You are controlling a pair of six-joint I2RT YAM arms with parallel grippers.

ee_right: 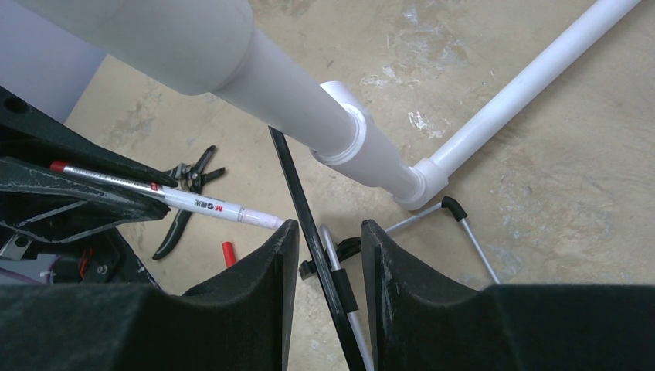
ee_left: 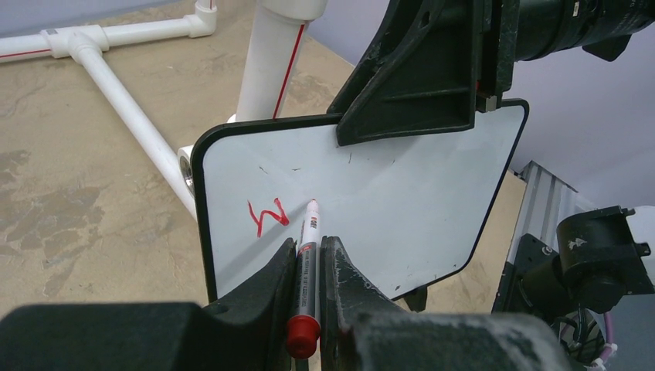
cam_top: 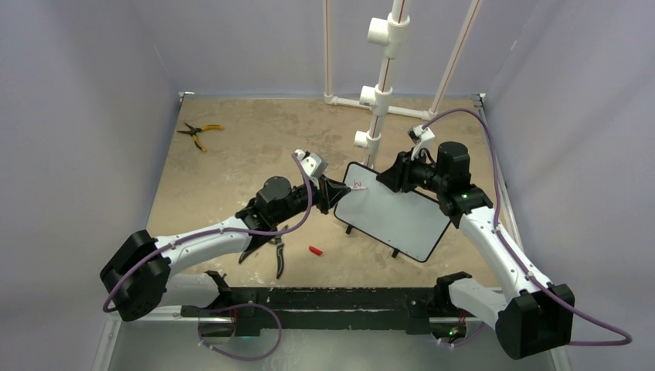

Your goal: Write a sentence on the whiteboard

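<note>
Marker pen (ee_left: 312, 228), a slim white barrel with a red end, sits pinched in my left gripper (ee_left: 309, 244). Its tip touches the glossy white whiteboard (ee_left: 386, 201), black-framed with rounded corners, tilted up just right of centre on the mottled tan table (cam_top: 247, 147). One red zigzag of the sentence (ee_left: 266, 216) lies just left of the tip. My right gripper (ee_right: 324, 228) straddles the board's far edge.
</note>
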